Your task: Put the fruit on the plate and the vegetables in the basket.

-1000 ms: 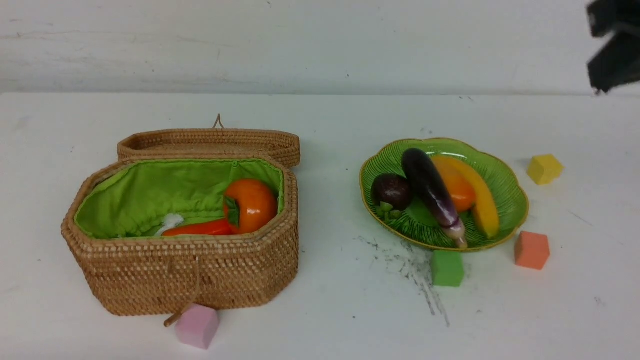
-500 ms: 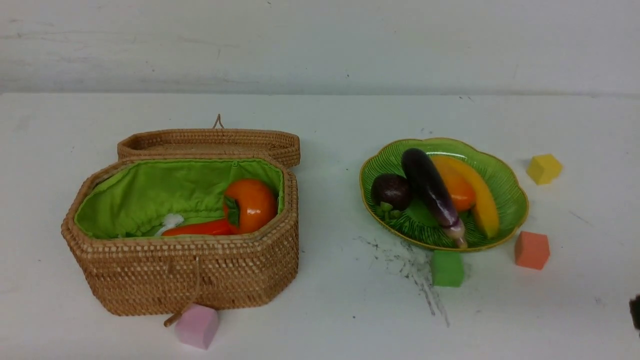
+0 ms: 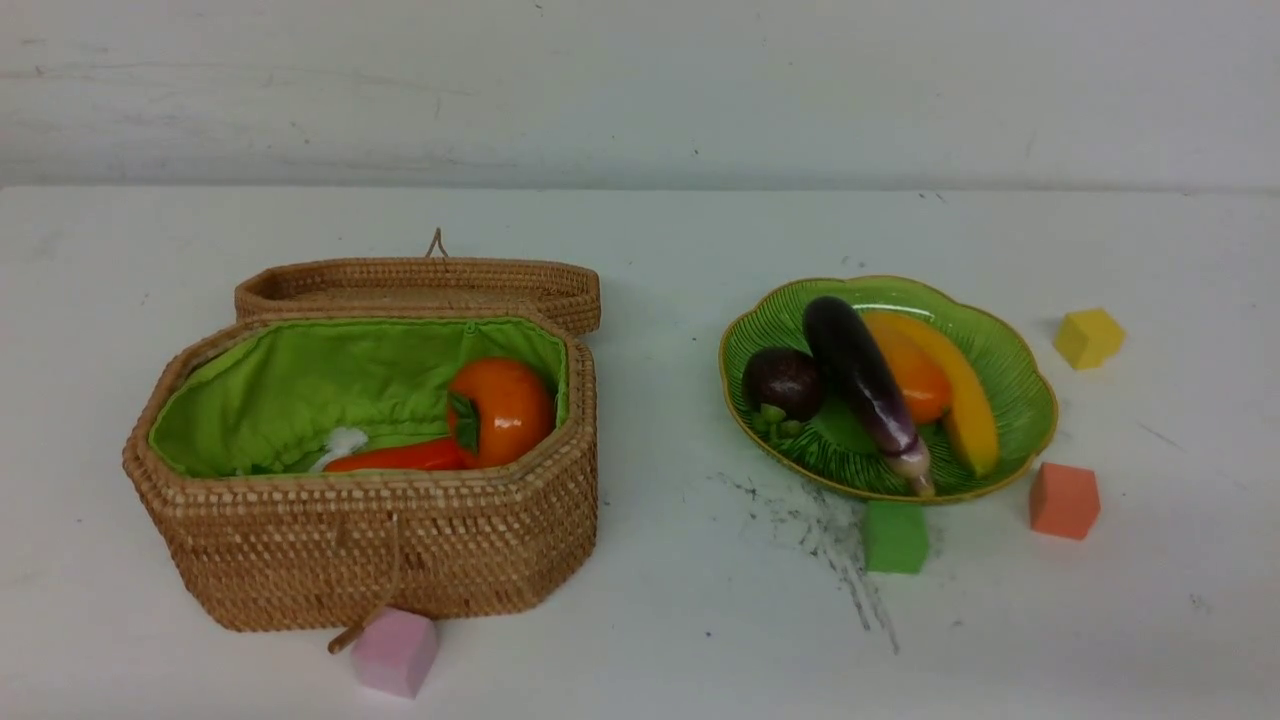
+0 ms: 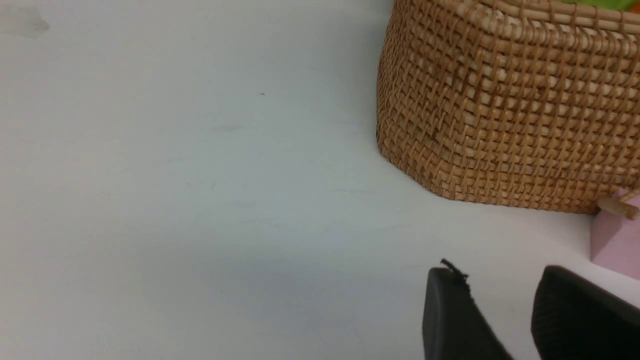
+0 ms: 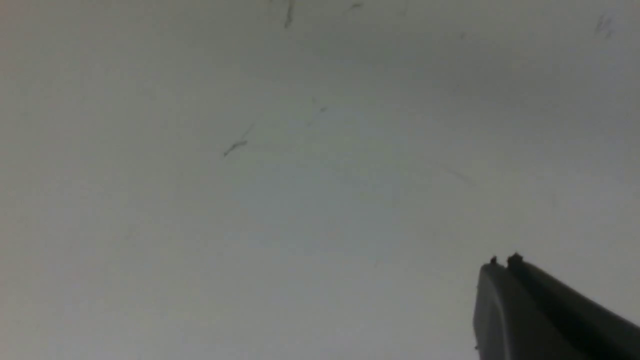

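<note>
Here both claws sit empty, away from the sorted toys.
Left gripper point(image 4: 500, 295), jaws parted on nothing, is near the basket point(image 3: 380, 540) at frame left; right gripper point(image 5: 502, 265) is closed over bare table. At right, the plate point(image 3: 1020, 385) carries the eggplant point(image 3: 862, 380), long axis running upper left to lower right.

White radish point(image 3: 340, 443) mostly hidden behind basket point(image 3: 370, 545) wall; chili point(image 3: 400, 457) half hidden; pink cube point(image 4: 617, 240) cut off.
</note>
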You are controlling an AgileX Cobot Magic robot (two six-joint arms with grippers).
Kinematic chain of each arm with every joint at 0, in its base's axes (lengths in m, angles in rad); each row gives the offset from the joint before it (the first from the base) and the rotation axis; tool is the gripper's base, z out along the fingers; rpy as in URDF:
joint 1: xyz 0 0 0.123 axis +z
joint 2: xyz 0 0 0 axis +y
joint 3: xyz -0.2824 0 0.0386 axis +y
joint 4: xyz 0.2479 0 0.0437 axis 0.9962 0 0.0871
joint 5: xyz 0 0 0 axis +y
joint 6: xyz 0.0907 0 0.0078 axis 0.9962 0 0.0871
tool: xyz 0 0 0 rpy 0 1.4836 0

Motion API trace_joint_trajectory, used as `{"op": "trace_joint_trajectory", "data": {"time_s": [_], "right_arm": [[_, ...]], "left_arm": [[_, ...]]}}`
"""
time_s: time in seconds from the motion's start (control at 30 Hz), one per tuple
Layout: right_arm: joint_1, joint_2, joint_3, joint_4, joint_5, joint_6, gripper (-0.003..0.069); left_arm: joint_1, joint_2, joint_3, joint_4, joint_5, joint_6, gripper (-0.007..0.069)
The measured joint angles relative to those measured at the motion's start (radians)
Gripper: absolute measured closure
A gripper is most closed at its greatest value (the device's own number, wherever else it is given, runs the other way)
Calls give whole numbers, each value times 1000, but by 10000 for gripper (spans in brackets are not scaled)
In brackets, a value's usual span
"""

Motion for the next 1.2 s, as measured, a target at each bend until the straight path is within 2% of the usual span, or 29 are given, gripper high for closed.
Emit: {"op": "trace_joint_trajectory", "data": {"time_s": [0.13, 0.3, 0.47, 0.57, 1.2], "right_arm": [[-70, -107, 54, -6, -155, 5, 660], [-205, -435, 300, -4, -443, 5, 660], [-299, -675, 578, 5, -586, 5, 657], [-328, -693, 699, 8, -595, 5, 655], [-334, -694, 710, 20, -635, 5, 642]], "left_arm": [[0, 0, 0, 0, 0, 0, 386], [0, 0, 0, 0, 0, 0, 386], [0, 0, 0, 0, 2, 0, 386], [0, 0, 0, 0, 4, 0, 386], [0, 0, 0, 0, 4, 0, 386]]}}
